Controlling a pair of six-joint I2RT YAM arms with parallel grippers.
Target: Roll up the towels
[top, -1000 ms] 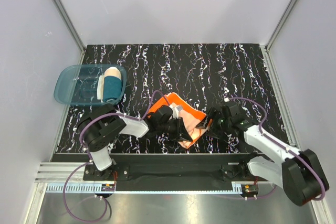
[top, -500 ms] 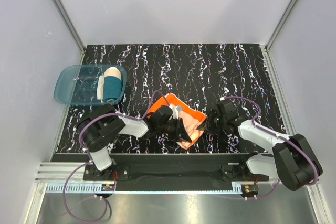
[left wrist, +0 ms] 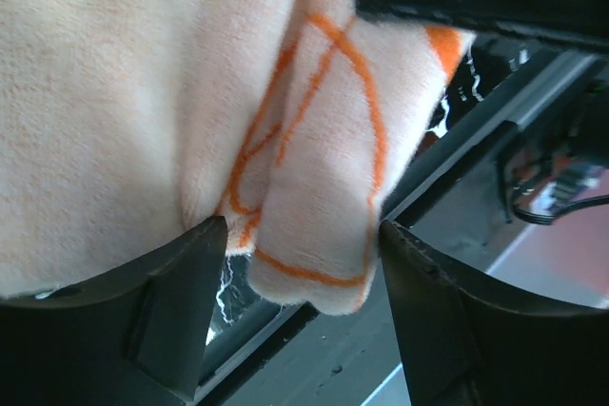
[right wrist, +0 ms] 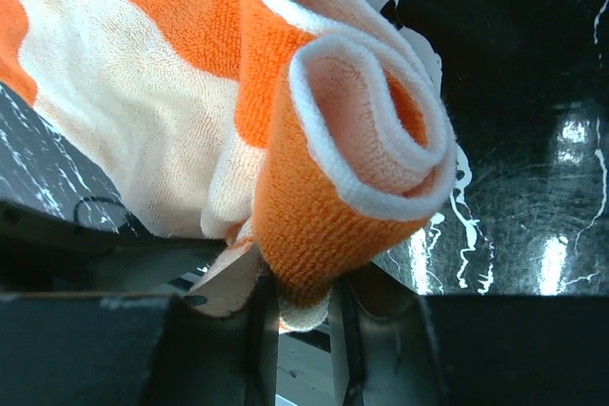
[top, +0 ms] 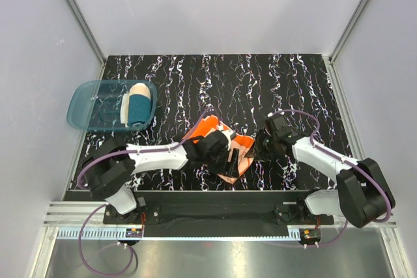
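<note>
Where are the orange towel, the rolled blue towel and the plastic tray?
orange towel (top: 243, 144): top view, its orange face between the two arms.
rolled blue towel (top: 138, 110): top view, middle of the roll.
plastic tray (top: 81, 112): top view, bare floor at its left end.

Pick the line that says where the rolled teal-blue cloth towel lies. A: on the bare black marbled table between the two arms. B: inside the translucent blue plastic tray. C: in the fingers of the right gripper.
B: the top view shows the rolled teal-blue cloth towel lying inside the translucent blue plastic tray, apart from both arms; the right gripper pinches the orange cloth towel instead.
</note>
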